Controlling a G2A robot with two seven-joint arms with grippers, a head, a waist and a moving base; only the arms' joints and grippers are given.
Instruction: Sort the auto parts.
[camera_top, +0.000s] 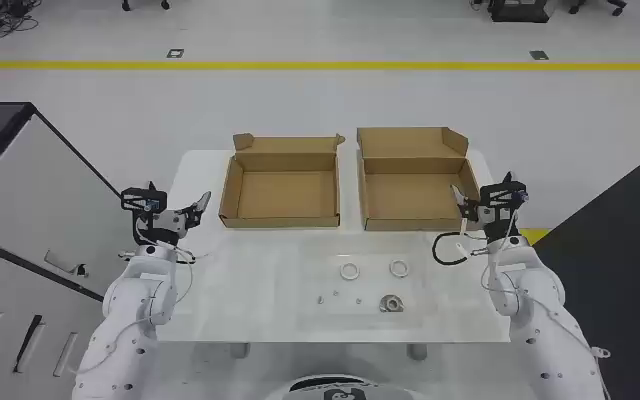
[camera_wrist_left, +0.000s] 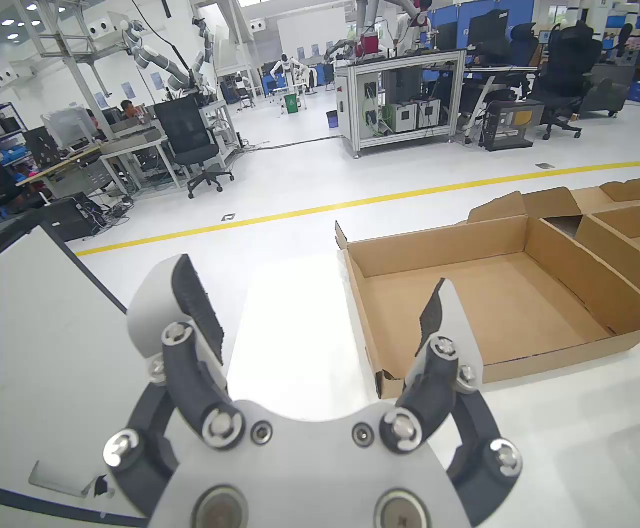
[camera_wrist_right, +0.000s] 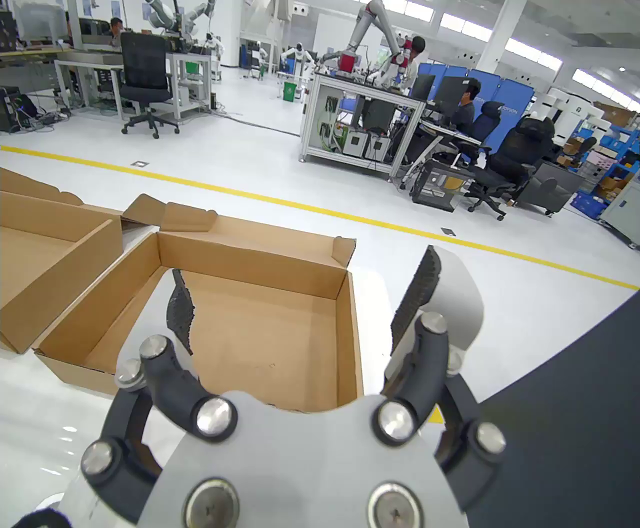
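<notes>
Housing (camera_top: 391, 302) flat, long axis left-right

Parts (camera_top: 391, 302) on table (camera_top: 250, 290), before boxes (camera_top: 285, 195)

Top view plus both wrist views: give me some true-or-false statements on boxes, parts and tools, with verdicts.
1. The two open brown cardboard boxes hold no parts. True.
2. Two white rings lie on the white table. True.
3. The left tool grips a white ring. False: it is open and empty.
4. The grey metal part sits inside a box. False: it lies on the table, near the rings.
5. The right tool is open. True.
</notes>
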